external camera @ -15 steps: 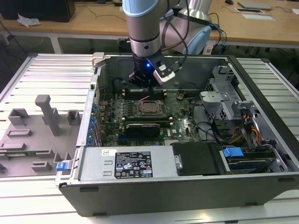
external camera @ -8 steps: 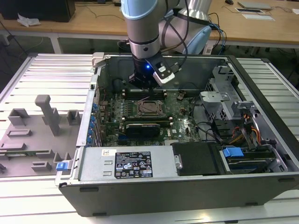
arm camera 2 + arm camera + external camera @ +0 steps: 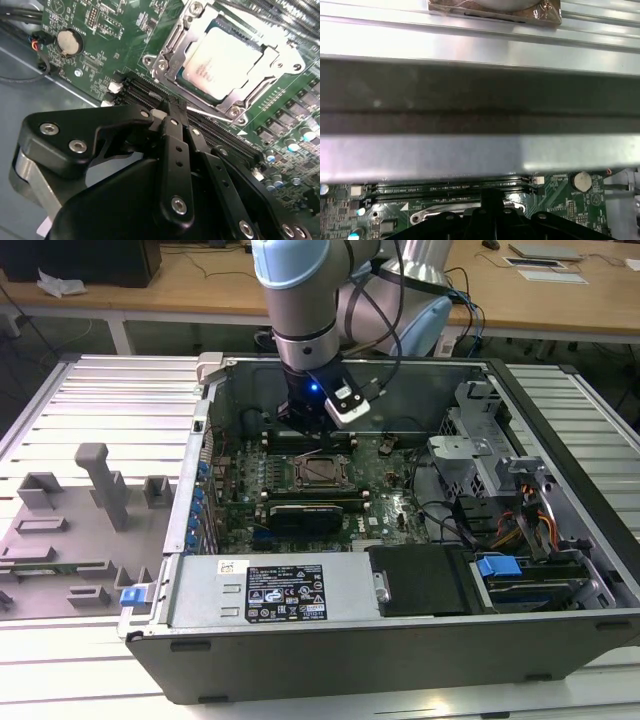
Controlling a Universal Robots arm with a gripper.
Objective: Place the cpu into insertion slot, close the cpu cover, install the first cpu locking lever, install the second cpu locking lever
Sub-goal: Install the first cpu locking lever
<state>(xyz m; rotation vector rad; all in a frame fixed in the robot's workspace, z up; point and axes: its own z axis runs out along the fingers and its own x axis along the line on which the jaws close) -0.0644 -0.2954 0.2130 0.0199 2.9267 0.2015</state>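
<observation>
The cpu lies flat in the insertion slot on the green motherboard. The silvery cpu cover is down around it, so the pale chip top shows through the cover's window. My gripper hangs just beside the socket's edge, over the black memory slots, with its black fingers shut together. A thin bright locking lever rod runs along the socket right at the fingertips; whether it is pinched cannot be told. In the exterior view the gripper is low inside the case, behind the socket.
The open computer case surrounds the board; its metal wall is close to the wrist. A coin battery and cables lie nearby. The power supply sits in front, grey fixtures at the exterior view's left.
</observation>
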